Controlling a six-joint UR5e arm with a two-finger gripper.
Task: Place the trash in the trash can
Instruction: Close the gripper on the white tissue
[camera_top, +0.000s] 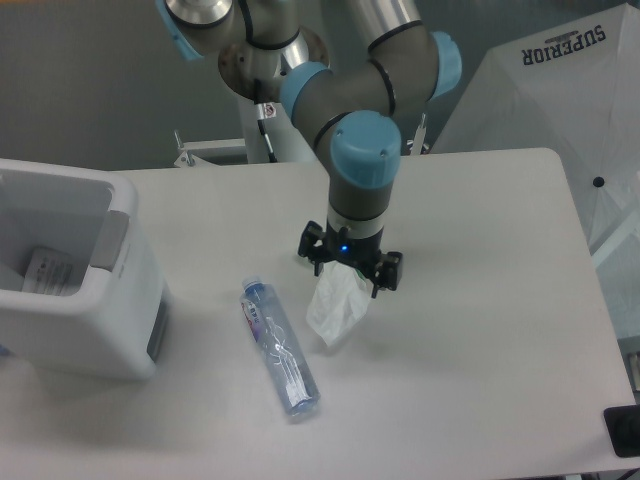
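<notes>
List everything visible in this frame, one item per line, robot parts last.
wrapper: one, white, mid-table, upper part hidden under the hand
bottle: one, clear with bluish label, lying left of the wrapper
bin: one, white with grey panel, table's left edge, paper inside
table: one, light grey
umbrella: one, white with dark lettering, upper right behind the table
dark object: one, black, lower right corner
arm: one, grey with blue caps
hand: one, black, over the wrapper's top, jaws spread
</notes>
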